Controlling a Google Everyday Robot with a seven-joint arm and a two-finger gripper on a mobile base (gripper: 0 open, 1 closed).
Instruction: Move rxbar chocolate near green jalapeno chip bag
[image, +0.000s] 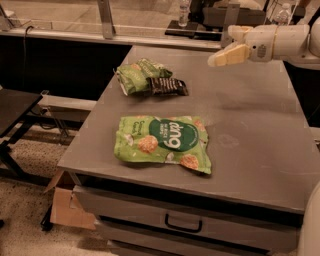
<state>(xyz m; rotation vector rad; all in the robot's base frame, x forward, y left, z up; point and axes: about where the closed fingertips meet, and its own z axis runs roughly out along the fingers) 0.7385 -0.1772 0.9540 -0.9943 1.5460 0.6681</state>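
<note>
Rxbar chocolate (167, 86) lies against the green jalapeno chip bag (139, 75), gripper (220, 58) aloft at the upper right

The dark bar lies flat on the grey table top (250, 125), left of centre in the upper part of the frame, its left end touching the right side of the wrinkly chip bag. The pale gripper hangs above the far right part of the table, well apart from the bar and holding nothing, its tip pointing down and left; its fingers are wide apart. A larger flat bright-green snack bag (165, 142) with a round dark logo lies nearer the front edge, apart from both. A drawer with a dark handle (182, 225) sits below the top, and a cardboard box (67, 207) stands on the floor at the lower left
</note>
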